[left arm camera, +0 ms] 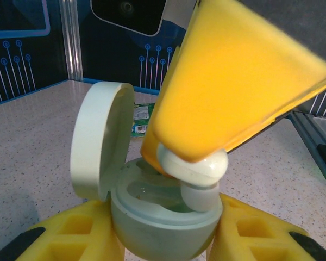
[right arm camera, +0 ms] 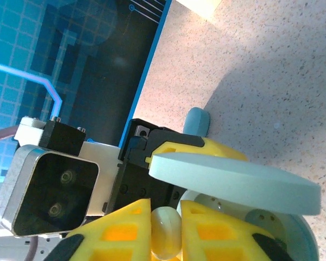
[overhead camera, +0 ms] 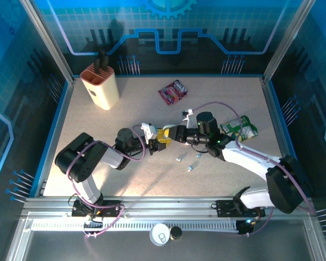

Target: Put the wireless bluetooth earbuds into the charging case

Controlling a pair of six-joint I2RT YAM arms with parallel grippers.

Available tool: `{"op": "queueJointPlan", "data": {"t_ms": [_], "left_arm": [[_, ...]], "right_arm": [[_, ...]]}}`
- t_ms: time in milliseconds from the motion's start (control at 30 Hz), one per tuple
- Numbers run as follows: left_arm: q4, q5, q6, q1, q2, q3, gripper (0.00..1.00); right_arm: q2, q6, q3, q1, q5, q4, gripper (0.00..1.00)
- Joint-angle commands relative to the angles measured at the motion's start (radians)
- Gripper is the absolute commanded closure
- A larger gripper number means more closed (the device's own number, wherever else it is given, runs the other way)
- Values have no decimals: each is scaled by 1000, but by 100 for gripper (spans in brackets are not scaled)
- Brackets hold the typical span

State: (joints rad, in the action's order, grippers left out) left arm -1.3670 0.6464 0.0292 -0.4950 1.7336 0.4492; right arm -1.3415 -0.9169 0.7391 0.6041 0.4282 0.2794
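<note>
An earbud [left arm camera: 193,166], pinched by the right gripper [right arm camera: 165,220], was being seated in the left gripper's [left arm camera: 163,239] clamped case [left arm camera: 146,215]. Release was judged next.

I get bright, even light overhead on the counter [overhead camera: 141,103], with glare along the near rail [overhead camera: 60,224] at 7 o'clock. In my left wrist view the yellow finger [left arm camera: 244,76] at 2 o'clock is blurred. A soft shadow darkens the right wrist view's counter at 2 o'clock.
</note>
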Motion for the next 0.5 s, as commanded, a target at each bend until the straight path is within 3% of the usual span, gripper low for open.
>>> {"op": "queueJointPlan", "data": {"t_ms": [0,467], "left_arm": [[-34,6,17,-11,-4,24,65],[-34,7,17,-10,-2,25,65]], "right_arm": [[10,26,30,16,-32,-51,88],[30,18,13,20,-76,-16,87]]}}
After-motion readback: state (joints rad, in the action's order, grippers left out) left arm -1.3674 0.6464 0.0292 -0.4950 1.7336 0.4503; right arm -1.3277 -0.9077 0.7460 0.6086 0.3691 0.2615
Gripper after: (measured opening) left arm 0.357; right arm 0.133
